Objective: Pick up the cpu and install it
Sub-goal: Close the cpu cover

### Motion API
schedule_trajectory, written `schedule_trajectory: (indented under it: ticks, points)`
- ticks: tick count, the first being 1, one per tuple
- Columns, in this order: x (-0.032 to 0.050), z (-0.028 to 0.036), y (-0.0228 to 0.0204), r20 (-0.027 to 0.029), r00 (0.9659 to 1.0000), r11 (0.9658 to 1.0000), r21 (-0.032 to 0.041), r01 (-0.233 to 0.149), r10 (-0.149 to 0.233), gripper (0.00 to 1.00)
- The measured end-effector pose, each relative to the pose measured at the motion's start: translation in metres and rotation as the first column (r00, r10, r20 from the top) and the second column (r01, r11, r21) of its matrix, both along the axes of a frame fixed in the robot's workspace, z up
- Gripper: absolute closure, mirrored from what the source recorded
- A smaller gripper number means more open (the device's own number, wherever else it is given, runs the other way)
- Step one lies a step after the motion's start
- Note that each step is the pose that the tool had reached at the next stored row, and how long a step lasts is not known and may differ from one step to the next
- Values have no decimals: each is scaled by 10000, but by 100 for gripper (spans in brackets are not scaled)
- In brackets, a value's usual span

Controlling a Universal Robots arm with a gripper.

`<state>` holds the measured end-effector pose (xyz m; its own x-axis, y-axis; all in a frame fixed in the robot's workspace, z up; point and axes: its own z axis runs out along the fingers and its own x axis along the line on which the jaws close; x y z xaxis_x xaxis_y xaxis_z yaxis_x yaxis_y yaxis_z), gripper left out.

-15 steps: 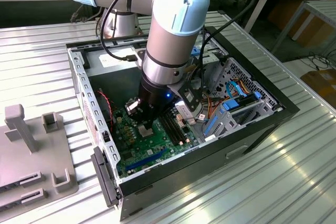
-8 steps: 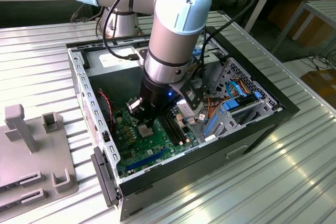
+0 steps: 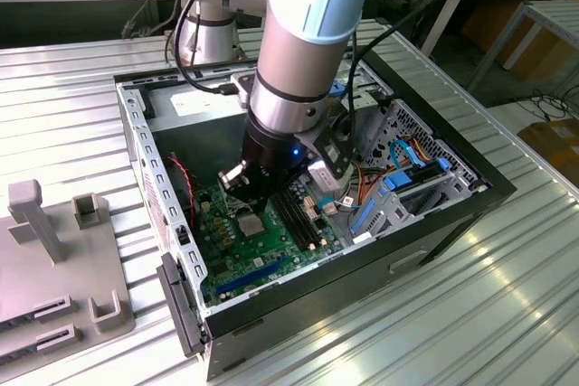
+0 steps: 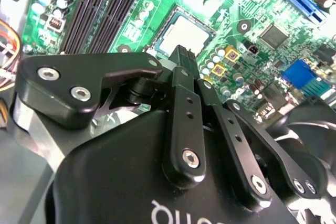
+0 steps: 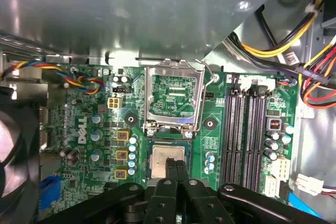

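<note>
The cpu (image 5: 161,156), a flat silvery square, lies in the socket of the green motherboard (image 5: 94,129) inside the open computer case (image 3: 452,214). In the second wrist view the cpu (image 4: 185,34) sits just beyond the black fingertips (image 4: 180,54). My gripper (image 5: 175,167) stands right over the chip's near edge, its two fingers pressed together with nothing between them. The hinged metal socket frame (image 5: 174,96) is flipped open behind the chip. In the exterior view the gripper (image 3: 252,207) points down at the cpu (image 3: 251,224).
Memory slots (image 5: 247,129) run beside the socket. Coloured cable bundles (image 5: 294,56) hang near the drive cage (image 3: 407,178). The case's side wall (image 3: 149,178) and a fan (image 5: 16,156) bound the board. A grey fixture plate (image 3: 54,268) lies on the table at the exterior view's left.
</note>
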<state>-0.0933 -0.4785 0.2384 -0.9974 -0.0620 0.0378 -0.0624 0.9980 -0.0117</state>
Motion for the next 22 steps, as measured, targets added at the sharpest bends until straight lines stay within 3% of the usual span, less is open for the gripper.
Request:
schedule_trajectory:
  ticks: [6,12,22]
  points:
    - [12,16,27,0,9995,9995,0,-330,330,89]
    - [44,6,45,-1,9965,9965,-2,-835,835,89]
    - [196,-26,60,-2,9942,9942,7,-1078,1078,89]
